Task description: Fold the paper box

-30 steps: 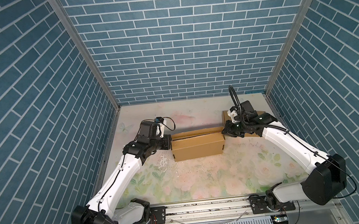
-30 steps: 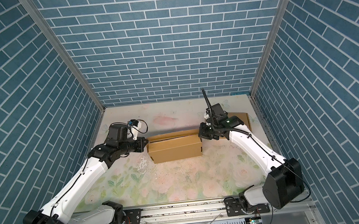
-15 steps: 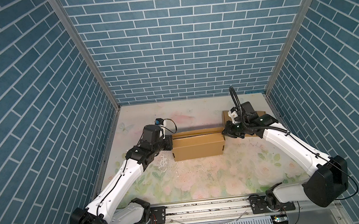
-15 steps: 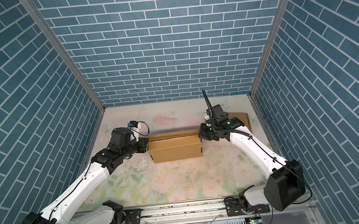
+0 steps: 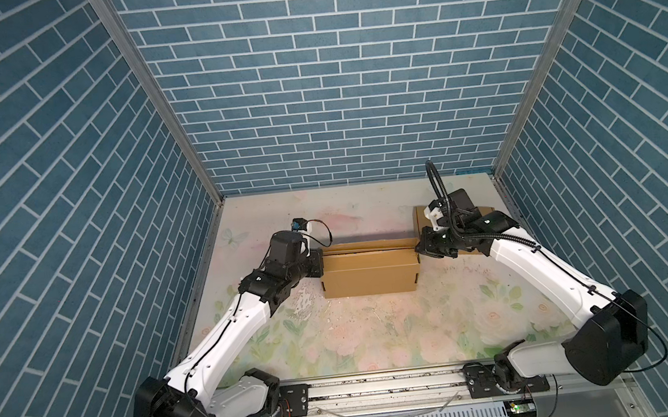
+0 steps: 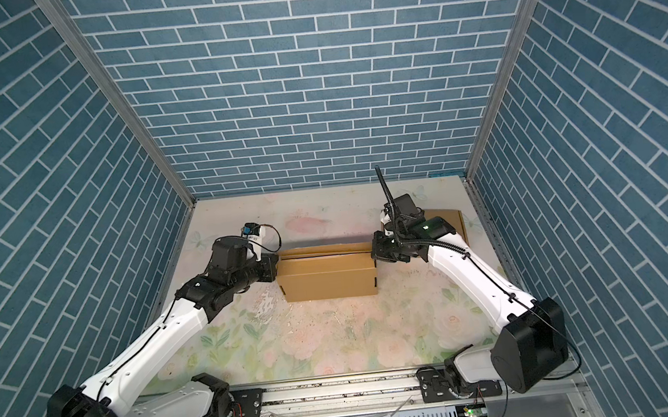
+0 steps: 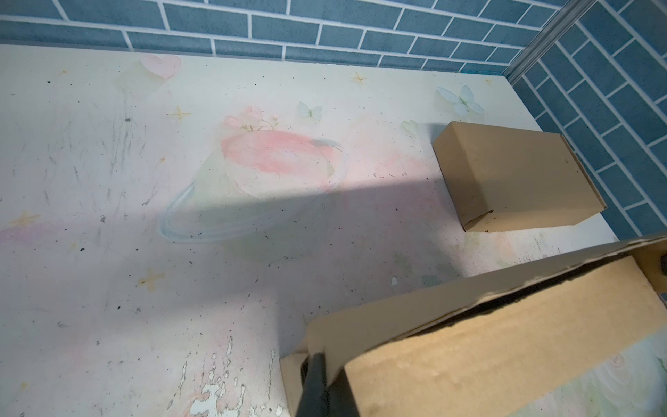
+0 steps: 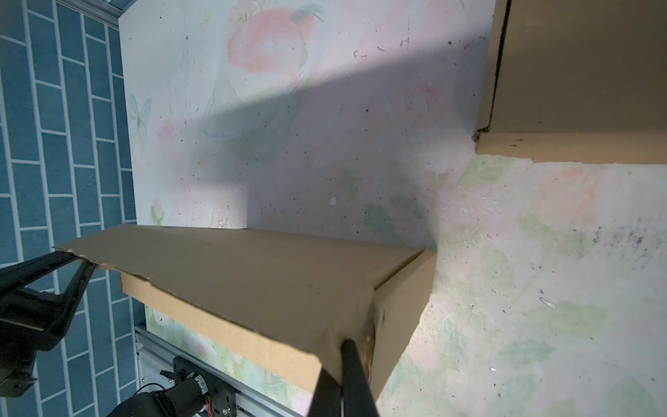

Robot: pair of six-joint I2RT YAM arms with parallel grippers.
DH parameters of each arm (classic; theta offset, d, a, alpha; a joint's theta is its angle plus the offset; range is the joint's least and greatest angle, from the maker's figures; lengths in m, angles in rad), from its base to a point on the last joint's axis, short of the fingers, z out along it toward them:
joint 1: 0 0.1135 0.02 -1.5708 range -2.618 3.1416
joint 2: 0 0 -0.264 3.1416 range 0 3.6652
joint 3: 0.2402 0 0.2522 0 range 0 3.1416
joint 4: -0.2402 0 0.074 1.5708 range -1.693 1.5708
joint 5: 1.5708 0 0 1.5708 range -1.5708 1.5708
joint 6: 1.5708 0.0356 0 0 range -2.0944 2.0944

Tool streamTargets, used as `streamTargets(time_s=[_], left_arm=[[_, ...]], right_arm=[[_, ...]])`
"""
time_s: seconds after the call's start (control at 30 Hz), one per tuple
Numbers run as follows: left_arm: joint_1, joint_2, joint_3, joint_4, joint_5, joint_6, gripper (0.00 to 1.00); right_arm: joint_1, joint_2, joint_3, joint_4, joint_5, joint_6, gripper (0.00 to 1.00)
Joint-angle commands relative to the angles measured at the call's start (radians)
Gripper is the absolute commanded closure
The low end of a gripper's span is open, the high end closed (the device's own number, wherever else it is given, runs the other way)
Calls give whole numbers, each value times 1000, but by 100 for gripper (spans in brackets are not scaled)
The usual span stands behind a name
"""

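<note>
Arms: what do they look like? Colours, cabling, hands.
Both the left arm and right arm: white link shells, black joint housings, thin black cables alongside. The left hand and right hand: black, slim fingers. A ribbed black conduit arcs over the right wrist.

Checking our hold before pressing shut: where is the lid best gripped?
Likely its end corners, coming in sideways, where left pincer and right pincer pinch: the lid is a thin sheet gaping above the box, so only its edges can be pinched.
</note>
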Motion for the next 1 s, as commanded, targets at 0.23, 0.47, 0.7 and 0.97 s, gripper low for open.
streamTargets(time_s=[0.23, 0.47, 0.7, 0.97], left_arm=[[-19, 36, -52, -134, 46, 13, 100], [-31, 35, -66, -117, 47, 15, 100], [-39, 31, -68, -129, 29, 27, 100], [-45, 27, -64, -133, 18, 37, 100]], right_arm=[[6, 23, -15, -109, 69, -84, 100], [9, 23, -52, -51, 68, -71, 100], [-9, 1, 16, -91, -4, -161, 83], [-3, -42, 193, -206, 162, -588, 14]])
